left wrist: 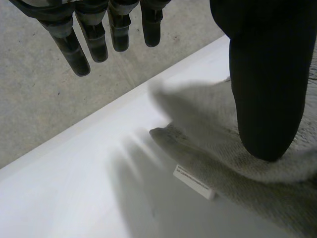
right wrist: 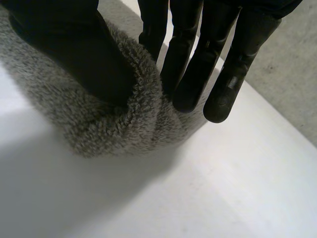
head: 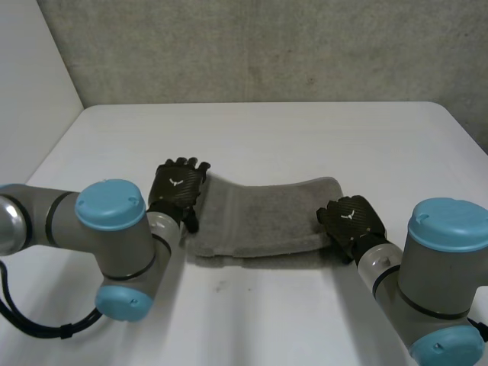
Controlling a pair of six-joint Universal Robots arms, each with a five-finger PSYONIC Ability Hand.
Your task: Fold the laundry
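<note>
A grey terry towel (head: 267, 217) lies folded into a long strip across the middle of the white table (head: 267, 130). My left hand (head: 177, 187) is at the towel's left end. In the left wrist view its thumb (left wrist: 267, 89) rests on the towel (left wrist: 208, 119) while its fingers (left wrist: 89, 39) stay straight, off the cloth. A white label (left wrist: 194, 182) shows on the towel's edge near the thumb. My right hand (head: 349, 217) is at the right end. There its thumb (right wrist: 74, 49) and fingers (right wrist: 193, 64) pinch the raised edge of the towel (right wrist: 109, 129) between them.
A grey wall (head: 267, 46) runs behind the table's far edge. Bare table lies beyond the towel and in front of it between my two arms.
</note>
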